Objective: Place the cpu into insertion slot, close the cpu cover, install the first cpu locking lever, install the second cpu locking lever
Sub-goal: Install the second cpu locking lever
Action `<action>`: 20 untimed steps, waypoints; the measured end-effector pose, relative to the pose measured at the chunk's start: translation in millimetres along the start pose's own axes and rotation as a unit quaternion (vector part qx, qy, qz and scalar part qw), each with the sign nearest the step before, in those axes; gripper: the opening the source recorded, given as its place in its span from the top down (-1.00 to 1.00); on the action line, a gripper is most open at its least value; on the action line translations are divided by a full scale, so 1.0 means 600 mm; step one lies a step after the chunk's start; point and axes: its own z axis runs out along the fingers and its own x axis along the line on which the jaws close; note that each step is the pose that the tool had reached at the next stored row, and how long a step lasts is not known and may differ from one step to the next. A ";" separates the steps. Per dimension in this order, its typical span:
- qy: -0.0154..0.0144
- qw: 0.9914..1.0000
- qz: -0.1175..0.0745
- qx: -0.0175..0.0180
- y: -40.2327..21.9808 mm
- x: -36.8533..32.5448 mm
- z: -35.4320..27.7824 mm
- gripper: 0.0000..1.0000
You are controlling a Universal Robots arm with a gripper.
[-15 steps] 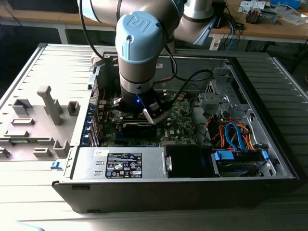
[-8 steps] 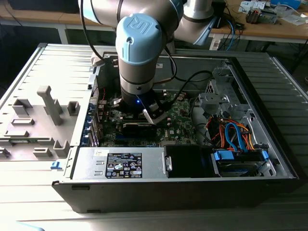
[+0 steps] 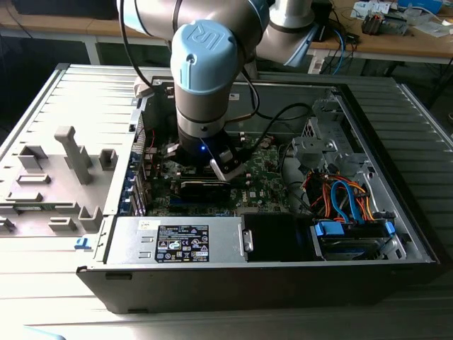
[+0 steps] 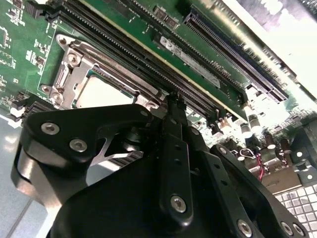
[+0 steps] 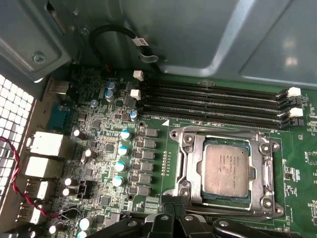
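The cpu point(image 5: 228, 166) lies flat in the insertion slot point(image 5: 218, 199), silvery top up, on the green board. The cpu cover point(image 5: 190, 148) lies down around it as a silver frame, with thin metal levers running along two of its sides. Whether those levers are latched I cannot tell. My gripper point(image 5: 171, 204) is shut, its black fingers pressed together with nothing visible between them. Its tip hovers at the socket's edge, just beside the cover. In the second wrist view the gripper point(image 4: 172, 99) ends next to the cover point(image 4: 69, 74) and cpu point(image 4: 101, 91). In the exterior view the gripper point(image 3: 221, 170) reaches down into the open computer case.
Long black memory slots point(image 5: 213, 99) run beside the socket, with capacitors point(image 5: 121, 148) and rear ports point(image 5: 47, 144) nearby. The case wall point(image 5: 198, 34) rises close behind. A power supply point(image 3: 177, 241), a cable bundle point(image 3: 343, 198) and a grey fixture tray point(image 3: 64, 170) surround the work area.
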 end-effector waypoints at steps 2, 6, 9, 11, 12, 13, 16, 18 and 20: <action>0.000 1.000 0.000 0.000 0.000 0.000 0.002 0.79; 0.000 1.000 0.000 -0.001 -0.001 0.001 0.007 0.79; 0.000 1.000 0.000 -0.003 -0.001 0.001 0.008 0.79; 0.000 1.000 0.000 -0.003 -0.001 0.001 0.010 0.79; 0.000 1.000 0.000 -0.003 -0.002 0.001 0.011 0.79; 0.000 1.000 0.000 -0.003 -0.002 0.001 0.011 0.79; -0.003 1.000 -0.001 -0.002 0.000 0.002 0.005 0.79; -0.002 1.000 -0.001 -0.001 0.004 0.002 -0.009 0.79; -0.002 1.000 -0.001 0.000 0.006 -0.001 -0.013 0.79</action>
